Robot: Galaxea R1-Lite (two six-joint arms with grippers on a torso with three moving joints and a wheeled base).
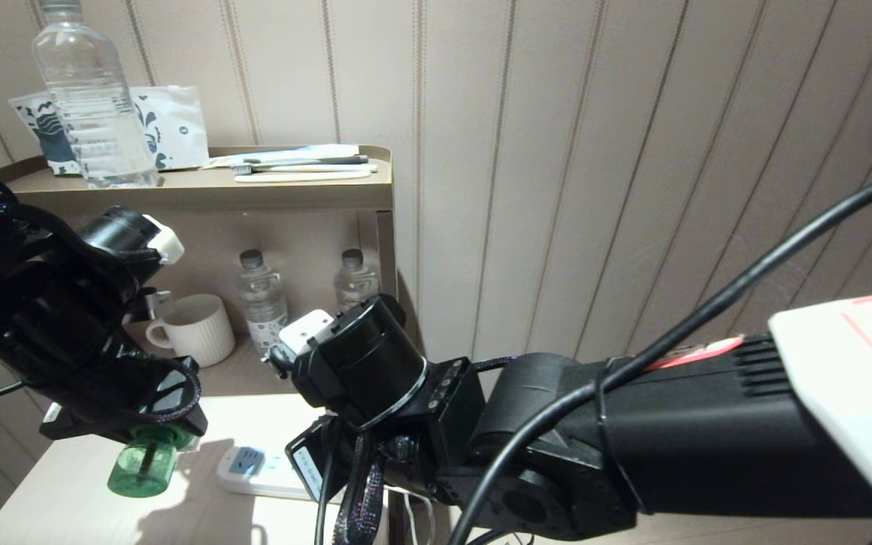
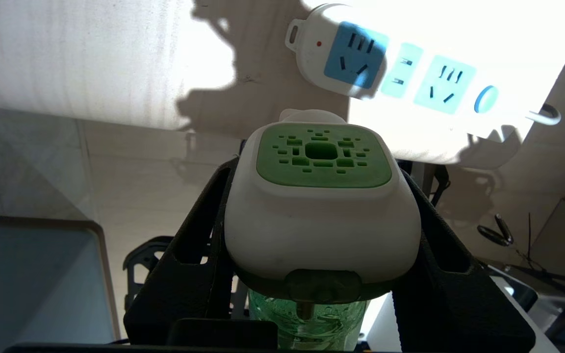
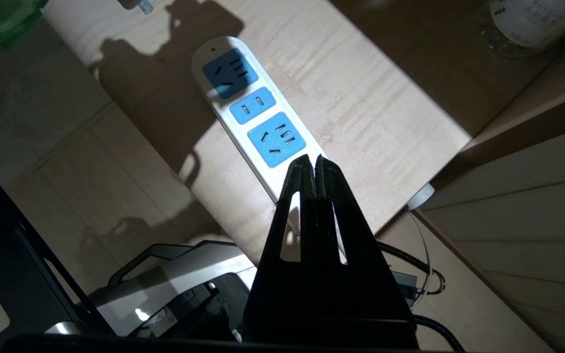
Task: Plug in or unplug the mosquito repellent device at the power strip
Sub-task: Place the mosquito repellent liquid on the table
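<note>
Green and white, the mosquito repellent device (image 2: 321, 206) sat clamped between the left gripper (image 2: 321, 230) fingers, off the pale table (image 1: 73, 492), unplugged. The power strip (image 1: 258, 471) lay at three o'clock of it. Above the strip's cord end, the right gripper (image 3: 315, 164) hung pressed together, empty.

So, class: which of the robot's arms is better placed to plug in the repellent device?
Left: the left hand grips the mosquito repellent device to the left of the power strip; the right hand is shut, empty.
</note>
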